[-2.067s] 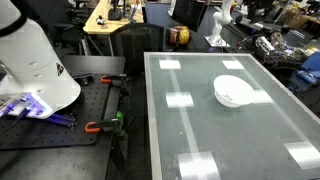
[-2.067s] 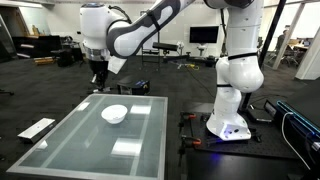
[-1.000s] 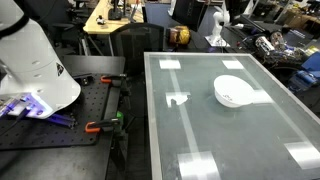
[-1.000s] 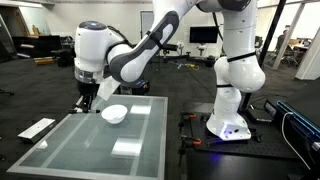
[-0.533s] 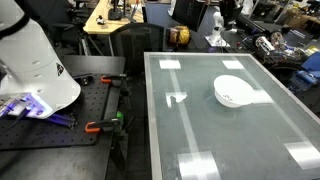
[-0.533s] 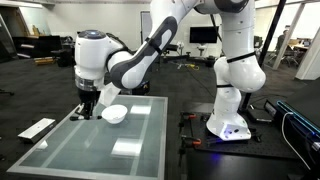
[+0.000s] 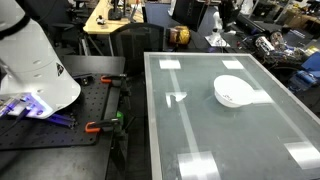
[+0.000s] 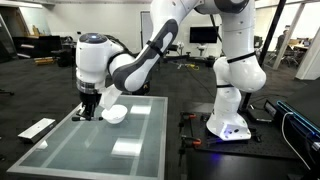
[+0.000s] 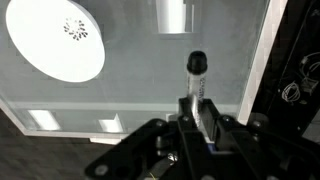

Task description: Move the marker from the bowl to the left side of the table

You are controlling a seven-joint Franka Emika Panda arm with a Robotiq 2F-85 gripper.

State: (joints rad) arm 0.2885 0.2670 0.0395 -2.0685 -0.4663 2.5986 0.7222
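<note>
The white bowl [image 7: 233, 91] sits on the glass table [image 7: 200, 145]; a cluster of dark marks shows inside it. It also shows in an exterior view [image 8: 114, 114] and at the top left of the wrist view [image 9: 55, 40]. My gripper [image 9: 198, 105] is shut on the marker [image 9: 196, 68], which has a black tip and a pale barrel and sticks out past the fingers over the table [image 9: 120, 100]. In an exterior view my gripper [image 8: 86, 112] hangs well above the table [image 8: 90, 150], beside the bowl and near the table's rim. The marker does not touch the table.
A dark perforated bench [image 7: 40, 135] with orange-handled clamps [image 7: 100, 127] and the robot base [image 7: 30, 60] adjoins the table. A flat white object [image 8: 38, 128] lies on the floor past the table. Desks and equipment stand behind.
My arm has come down from above the bowl to well above the table beside it, still holding the marker. The bowl has not moved.
</note>
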